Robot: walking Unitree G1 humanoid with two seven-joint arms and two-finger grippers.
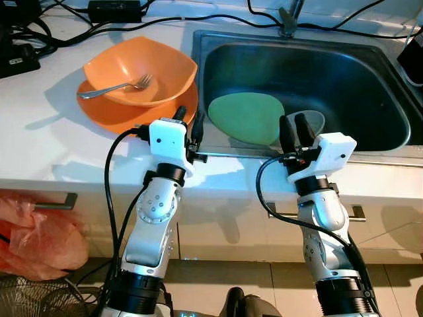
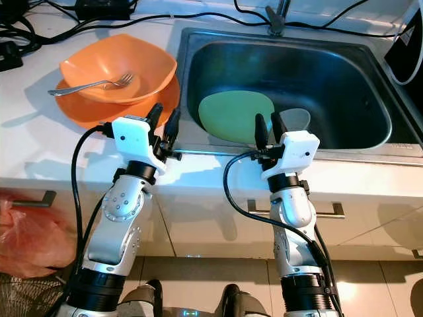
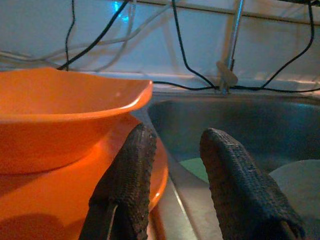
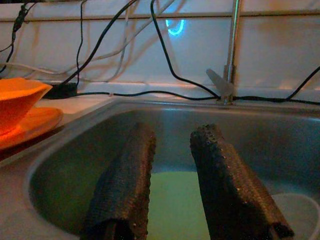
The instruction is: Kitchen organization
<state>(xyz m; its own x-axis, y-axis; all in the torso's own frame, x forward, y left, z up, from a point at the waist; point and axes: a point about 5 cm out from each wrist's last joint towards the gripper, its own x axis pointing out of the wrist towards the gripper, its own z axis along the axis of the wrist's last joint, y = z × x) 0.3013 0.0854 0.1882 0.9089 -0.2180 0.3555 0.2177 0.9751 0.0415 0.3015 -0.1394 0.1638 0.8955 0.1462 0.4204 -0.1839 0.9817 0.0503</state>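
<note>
White countertop (image 1: 39, 142) runs across the front of a kitchen unit, with pale cabinet doors and a metal drawer handle (image 1: 317, 212) below it and a crumpled orange plastic bag (image 1: 36, 234) hanging low at the robot's left.

Nearest, both silver arms reach up over the counter's front edge. The left gripper (image 1: 188, 125) hovers at the near rim of the orange plate (image 1: 125, 117), just beside the sink's left corner; its two black fingers (image 3: 127, 185) stand parted with nothing between them. The right gripper (image 1: 295, 132) hangs over the front rim of the steel sink (image 1: 370, 142), its fingers (image 4: 125, 185) likewise spread apart and empty, pointing into the basin.

Just beyond the right gripper, inside the sink, a green plate (image 1: 248, 117) lies tilted against the front wall, and a small grey dish (image 1: 316, 120) sits beside it, partly behind the fingers.

On the counter left of the sink, an orange bowl (image 1: 142, 69) rests on the orange plate, and a metal fork (image 1: 115, 88) lies in the bowl with its tines toward the sink and its handle sticking out over the bowl's left rim.

Farther back, the tap (image 1: 289, 20) rises at the sink's rear edge, and black cables (image 1: 165, 20) trail along the back of the counter past a black power adapter (image 1: 114, 9).
</note>
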